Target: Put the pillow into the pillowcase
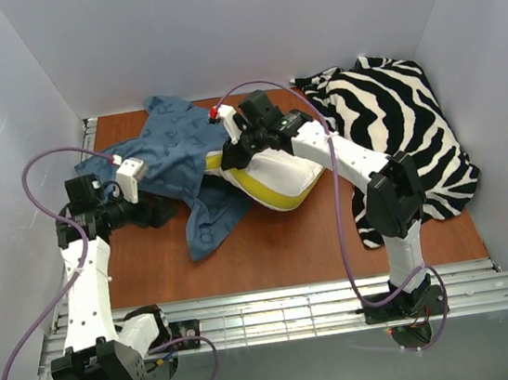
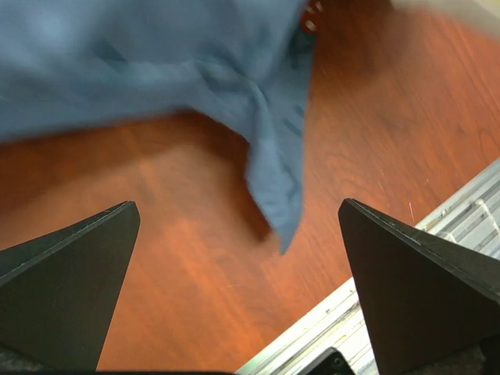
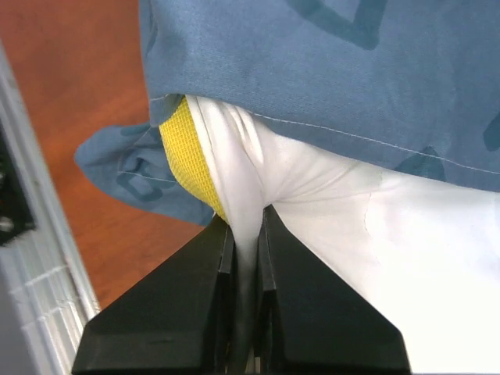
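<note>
Right gripper [image 3: 246, 234] pinches the plump white quilted pillow [image 1: 281, 182], yellow-edged, at frame centre.
The crumpled blue printed fabric pillowcase [image 1: 170, 154] lies at upper left, draped over the pillow's end. The right arm bends in from the right, 2 fingers [image 3: 312, 312] tight on a white fold; the left gripper [image 2: 238, 207], at left, stands wide near a pillowcase corner.

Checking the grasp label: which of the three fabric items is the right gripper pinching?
The white pillow: the right gripper is shut on its fold. The blue pillowcase only drapes over it; the zebra-striped cloth lies aside.
</note>
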Controlling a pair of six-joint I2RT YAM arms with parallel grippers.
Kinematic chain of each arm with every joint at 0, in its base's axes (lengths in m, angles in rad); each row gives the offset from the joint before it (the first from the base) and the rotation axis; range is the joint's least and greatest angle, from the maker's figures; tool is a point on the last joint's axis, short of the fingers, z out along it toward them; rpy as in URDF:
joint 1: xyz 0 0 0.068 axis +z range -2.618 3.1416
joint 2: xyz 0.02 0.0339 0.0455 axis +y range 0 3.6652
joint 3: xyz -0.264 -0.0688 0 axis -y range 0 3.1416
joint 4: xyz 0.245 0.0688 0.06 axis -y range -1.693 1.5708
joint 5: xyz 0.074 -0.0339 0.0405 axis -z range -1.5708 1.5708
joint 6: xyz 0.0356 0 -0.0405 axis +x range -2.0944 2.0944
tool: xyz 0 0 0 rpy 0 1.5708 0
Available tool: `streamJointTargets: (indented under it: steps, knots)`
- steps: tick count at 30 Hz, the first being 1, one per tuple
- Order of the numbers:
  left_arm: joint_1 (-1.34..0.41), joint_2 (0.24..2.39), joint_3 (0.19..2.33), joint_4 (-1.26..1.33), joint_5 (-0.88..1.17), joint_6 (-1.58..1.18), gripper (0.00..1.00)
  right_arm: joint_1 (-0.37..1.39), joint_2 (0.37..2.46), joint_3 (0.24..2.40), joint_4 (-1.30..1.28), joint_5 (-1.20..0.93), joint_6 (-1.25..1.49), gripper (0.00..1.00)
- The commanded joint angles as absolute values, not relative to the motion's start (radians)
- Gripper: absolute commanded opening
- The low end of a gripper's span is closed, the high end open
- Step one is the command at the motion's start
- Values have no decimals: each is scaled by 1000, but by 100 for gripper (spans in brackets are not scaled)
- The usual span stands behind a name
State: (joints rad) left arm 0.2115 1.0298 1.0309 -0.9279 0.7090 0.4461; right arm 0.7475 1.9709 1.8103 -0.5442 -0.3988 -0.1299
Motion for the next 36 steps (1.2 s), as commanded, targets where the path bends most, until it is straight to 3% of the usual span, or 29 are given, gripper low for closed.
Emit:
streamJointTargets:
  steps: [1,6,10,15,16,19,25,32,33,36]
  knots:
    - [128,956,892,-767,639,347,98,718,1933,1858,-422,-638,4,1]
    - [-87,987,755,-512,417,163,98,678,1957,1908,-367,-684,115,1]
    - [-112,1089,730,-341,480,52,98,664,1973,1937,-334,-710,164,1]
    - [-189,1225,726,-215,382,-49,97,663,1960,1902,-307,-716,176,1]
    - [-195,1280,741,-221,403,-45,65,663,1962,1898,-298,-715,175,1]
    - [-236,1290,822,-256,595,-41,0,663,1970,1888,-282,-707,184,1]
    - [-553,1253,1104,-498,978,-5,0,675,2035,1881,-117,-629,276,1]
    - [-632,1209,1108,-685,1065,113,0,719,2172,1725,-9,-568,339,1]
    - [-632,1213,1114,-712,1057,177,7,722,2177,1686,-11,-577,345,1]
    - [-632,1200,1181,-894,980,306,42,732,2165,1539,70,-600,356,1]
